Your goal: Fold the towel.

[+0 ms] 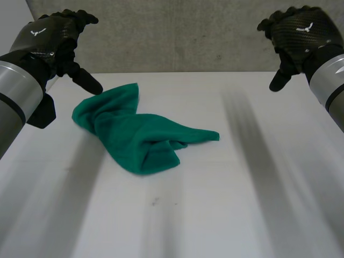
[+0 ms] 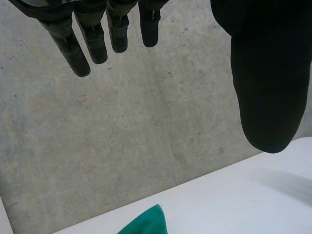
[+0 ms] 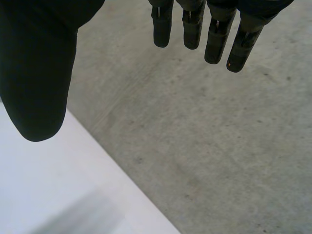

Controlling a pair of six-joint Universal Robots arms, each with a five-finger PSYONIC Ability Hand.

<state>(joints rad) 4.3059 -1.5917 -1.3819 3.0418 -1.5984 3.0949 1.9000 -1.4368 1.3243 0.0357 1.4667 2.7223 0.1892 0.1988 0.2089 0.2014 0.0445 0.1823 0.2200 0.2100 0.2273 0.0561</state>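
The towel (image 1: 137,134) is lying in a crumpled heap on the white worktop (image 1: 242,204), left of the middle and nearer the far edge than the near one. Its edges are running unevenly: one rounded lobe is pointing toward the far left, a thin tip is reaching out to the right, and a folded-over flap is sitting at the near side. Bare worktop is lying open all round it, widest on the right half and along the near side.

The left hand (image 1: 51,35) is hanging in the air over the far left corner, touching nothing. Its fingers (image 2: 80,48) are stretching out straight and a little apart, with the thumb (image 2: 268,87) standing well away from them, so the hand is spread and holding nothing. From the head camera the thumb tip is appearing just beside the towel's far-left lobe; along the palm, a green corner is lying below the hand and apart from it, near the worktop's far edge, with the grey wall (image 2: 146,122) behind.

The right hand (image 1: 298,32) is hovering over the far right edge, well apart from the towel. Its fingers (image 3: 214,34) are also hanging straight and slightly splayed, thumb (image 3: 36,73) held wide, gripping nothing, above the line where worktop is meeting wall.
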